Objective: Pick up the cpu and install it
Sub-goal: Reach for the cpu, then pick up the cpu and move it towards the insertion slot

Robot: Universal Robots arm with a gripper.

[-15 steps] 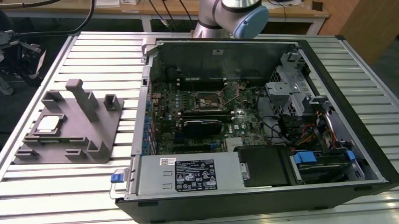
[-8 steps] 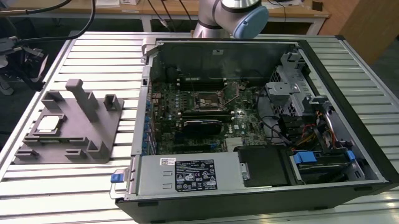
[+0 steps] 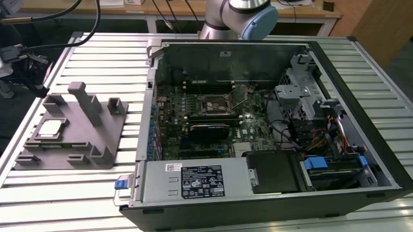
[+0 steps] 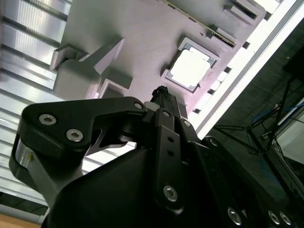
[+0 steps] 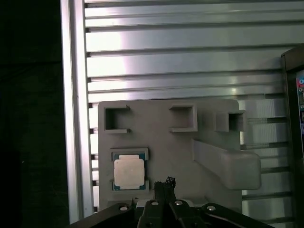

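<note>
**Lining up over the cpu in its holder**

I have the gripper (image 5: pixel 167 182) drawn narrow, tips together on nothing, hanging above the grey holder block (image 5: pixel 166 142) in both wrist views. Its tips sit just beside the cpu (image 5: pixel 128 172), not over it. The cpu lies flat, silvery top up, in a shallow square pocket with raised lips, on the holder's side toward the edge of the slatted metal surface (image 5: pixel 190 57).

In the exterior view the holder is at that view's left, well apart from the open computer case (image 3: pixel 361 121) at its right. The black-framed socket (image 3: pixel 213 104) lies further back on the motherboard, and the arm (image 3: pixel 240 17) stands at the far side.

I judge this to be the approach to the pick-up, with nothing lifted yet. To do it well I would centre over the chip and square the gripper to two opposite edges. I would spread it wider than the chip while high, then lower it straight. The lips leave little room, so any skew could snag one or tip the cpu. A light, level hold on the rim should be enough.
</note>
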